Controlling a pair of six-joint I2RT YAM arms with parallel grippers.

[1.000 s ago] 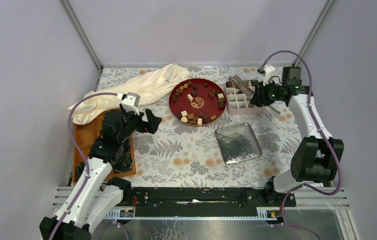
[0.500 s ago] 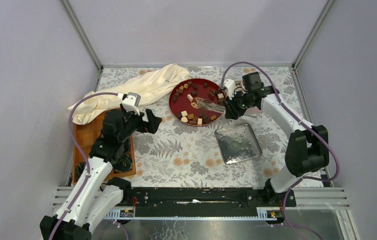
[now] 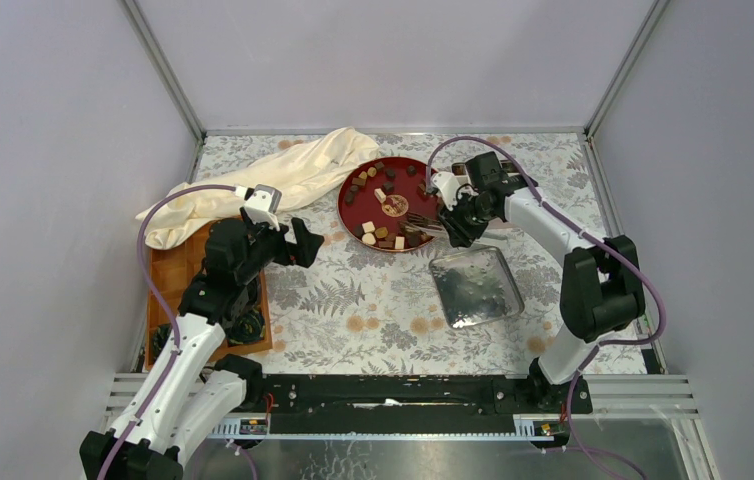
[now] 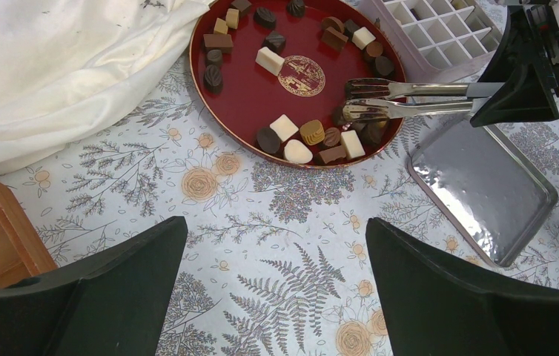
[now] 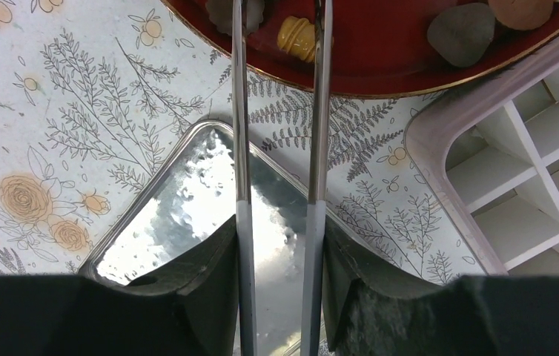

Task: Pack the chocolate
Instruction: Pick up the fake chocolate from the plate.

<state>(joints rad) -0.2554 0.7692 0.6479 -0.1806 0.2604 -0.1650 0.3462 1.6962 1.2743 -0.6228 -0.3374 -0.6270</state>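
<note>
Right gripper (image 3: 456, 222) has its jaws clamped on the tongs (image 4: 410, 89), tips spread above the chocolate (image 4: 311, 132), ready to pinch. Left gripper (image 4: 275, 230) hangs aside, jaws wide open.

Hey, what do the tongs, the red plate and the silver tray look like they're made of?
The tongs: polished metal, probably steel, from bright glints. The red plate: glossy lacquer or plastic, smooth sheen, gold emblem. The silver tray: shiny dimpled metal, maybe tin, mirror-like reflections.
</note>
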